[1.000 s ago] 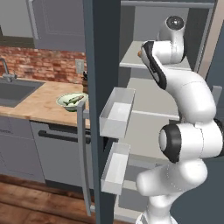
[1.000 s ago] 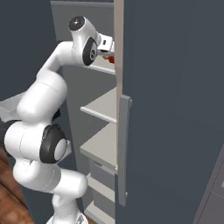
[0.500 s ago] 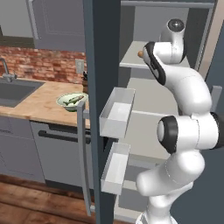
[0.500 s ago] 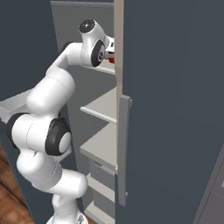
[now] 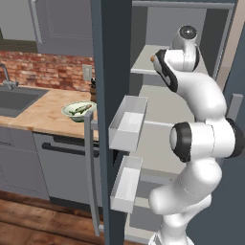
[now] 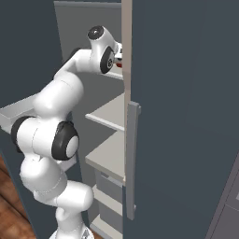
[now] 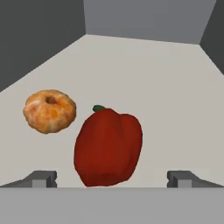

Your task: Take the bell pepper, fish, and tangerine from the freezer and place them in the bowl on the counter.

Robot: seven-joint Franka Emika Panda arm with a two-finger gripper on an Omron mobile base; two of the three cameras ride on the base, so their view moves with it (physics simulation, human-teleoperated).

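Fish [image 5: 79, 109] lies in the bowl [image 5: 67, 111]; pepper [image 7: 108, 147] and tangerine [image 7: 49, 110] wait mid-shelf [image 7: 166, 96] before the released gripper [image 7: 112, 178]

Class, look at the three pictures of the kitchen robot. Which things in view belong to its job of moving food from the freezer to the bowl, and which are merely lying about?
Belonging to the job:
- bell pepper, between the open gripper fingertips
- tangerine, beside the pepper on the shelf
- fish, already in the bowl
- freezer
- counter

Lying about:
- sink
- tap
- wall socket
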